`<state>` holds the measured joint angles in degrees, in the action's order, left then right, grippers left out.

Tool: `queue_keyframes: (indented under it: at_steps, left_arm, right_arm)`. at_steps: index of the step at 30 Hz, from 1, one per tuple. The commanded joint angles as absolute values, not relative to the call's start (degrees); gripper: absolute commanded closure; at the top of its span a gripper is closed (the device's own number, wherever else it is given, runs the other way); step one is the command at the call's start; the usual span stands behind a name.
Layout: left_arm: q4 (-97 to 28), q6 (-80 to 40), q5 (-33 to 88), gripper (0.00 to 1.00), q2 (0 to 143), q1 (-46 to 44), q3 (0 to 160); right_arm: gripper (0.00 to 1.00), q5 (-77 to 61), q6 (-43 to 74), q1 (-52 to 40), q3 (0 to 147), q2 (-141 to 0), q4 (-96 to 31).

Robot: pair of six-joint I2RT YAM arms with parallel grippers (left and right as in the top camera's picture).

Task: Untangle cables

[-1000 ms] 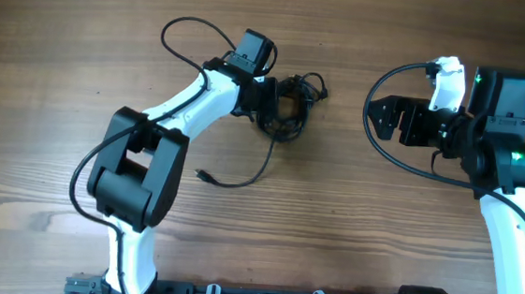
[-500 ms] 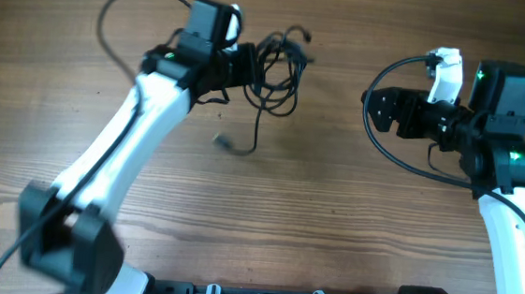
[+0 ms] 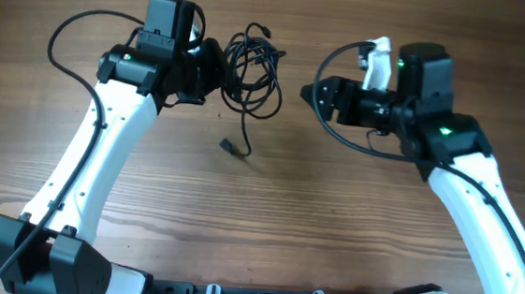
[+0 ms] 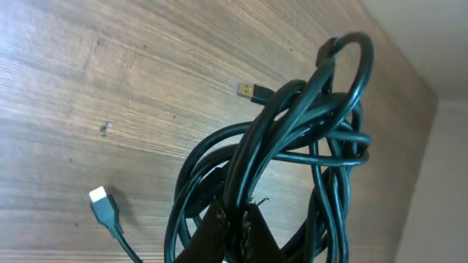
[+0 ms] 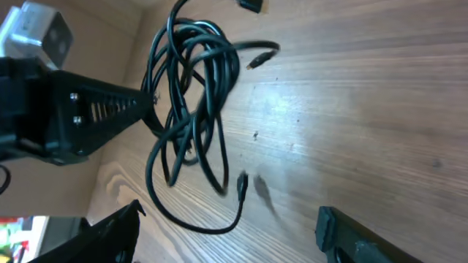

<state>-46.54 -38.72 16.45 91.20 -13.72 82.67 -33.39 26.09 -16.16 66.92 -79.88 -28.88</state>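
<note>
Cables [image 3: 255, 67]: light, floppy, loops likely to slip and snag. The bundle is held above the table, one plug dangling. Left gripper [image 3: 214, 73] is clamped on the bundle's left edge, arm reaching far forward. Right gripper [image 3: 325, 96] faces it, fingers spread, empty, near. Best hold: an outer right-hand loop.

You will not find any text, label, brand, number or sign that can be read in these three views.
</note>
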Motion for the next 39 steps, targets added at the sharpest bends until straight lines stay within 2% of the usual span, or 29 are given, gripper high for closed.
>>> queue_keyframes:
  at_steps: [1, 4, 8, 11, 16, 21, 22, 23, 24, 25, 32, 34, 35, 36, 39]
  left_arm:
    - [-47.46, -20.86, 18.04, 0.96, 91.24, -14.04, 82.50]
    - [-48.93, -12.84, 18.81, 0.96, 91.29, -14.02, 82.46]
    - [-48.97, -9.08, 19.68, 0.96, 91.29, -14.02, 82.46]
    - [-48.93, -4.78, 25.19, 0.96, 91.29, -14.02, 82.46]
    - [-49.19, -4.67, 28.60, 0.96, 91.29, -14.02, 82.46]
    - [-50.68, -4.62, 33.15, 0.96, 91.29, -14.02, 82.46]
    - [-50.92, -4.23, 34.24, 0.96, 91.29, -14.02, 82.46]
    - [-51.33, -3.49, 35.97, 0.96, 91.29, -14.02, 82.46]
    - [-51.55, -3.38, 37.10, 0.96, 91.29, -14.02, 82.46]
    - [-51.99, -3.40, 37.50, 0.96, 91.29, -14.02, 82.46]
    - [-52.69, -3.44, 39.20, 0.96, 91.29, -14.02, 82.46]
    - [-52.45, -4.36, 38.92, 0.96, 91.29, -14.02, 82.46]
    - [-52.07, -7.27, 37.28, 0.96, 91.29, -13.96, 82.46]
    - [-51.37, -13.23, 33.45, 0.96, 91.29, -13.96, 82.46]
    - [-49.04, -30.06, 26.11, 0.96, 91.29, -13.96, 82.46]
  right_arm:
    - [0.22, -33.08, 26.28, -17.56, 68.14, -81.17, -24.95]
    - [0.24, -34.04, 26.63, -17.56, 68.16, -81.14, -20.86]
    - [0.26, -34.63, 26.98, -17.67, 68.14, -81.17, -20.10]
    - [0.27, -34.54, 26.98, -18.57, 68.14, -81.17, -19.44]
    - [0.31, -32.36, 26.85, -19.90, 68.14, -81.19, -18.96]
    - [0.44, -31.57, 22.00, -20.10, 68.14, -83.57, -20.38]
    - [0.50, -32.03, 20.80, -20.10, 68.14, -84.33, -20.36]
    - [0.62, -32.86, 18.98, -20.10, 68.14, -85.36, -20.14]
    - [0.67, -33.12, 17.47, -20.10, 68.14, -85.91, -20.03]
    - [0.68, -33.10, 15.44, -20.10, 68.14, -86.35, -20.05]
    - [0.66, -34.96, 9.89, -20.10, 68.14, -86.80, -20.27]
    - [0.53, -35.20, 9.63, -19.99, 68.14, -86.67, -20.36]
    - [0.40, -35.00, 10.94, -19.40, 68.16, -86.37, -20.12]
    - [0.34, -35.03, 13.08, -18.59, 68.31, -85.89, -19.92]
    - [0.31, -35.81, 17.69, -16.08, 68.38, -82.67, -19.62]
